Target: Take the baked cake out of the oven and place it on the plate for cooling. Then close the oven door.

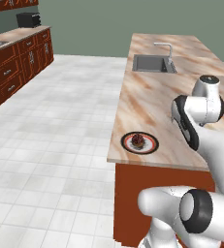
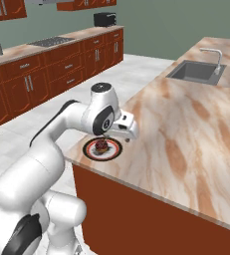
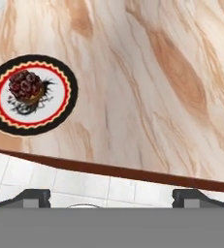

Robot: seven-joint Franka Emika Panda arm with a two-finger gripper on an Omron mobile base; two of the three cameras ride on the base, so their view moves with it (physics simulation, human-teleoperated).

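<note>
Cake (image 3: 26,85) sits on the black-rimmed plate (image 3: 65,104) at upper left of the hand view, gripper (image 3: 111,198) fingers spread wide, empty.

A plate (image 1: 152,145) bearing the baked cake (image 1: 137,141) sits near the worktop's (image 1: 152,97) front corner, the lone obstacle there. Bare marble stretches from it to the sink (image 1: 153,64) and faucet (image 1: 166,47) at the far end. The claw (image 3: 111,197), spread wide, hangs above the worktop edge.
</note>
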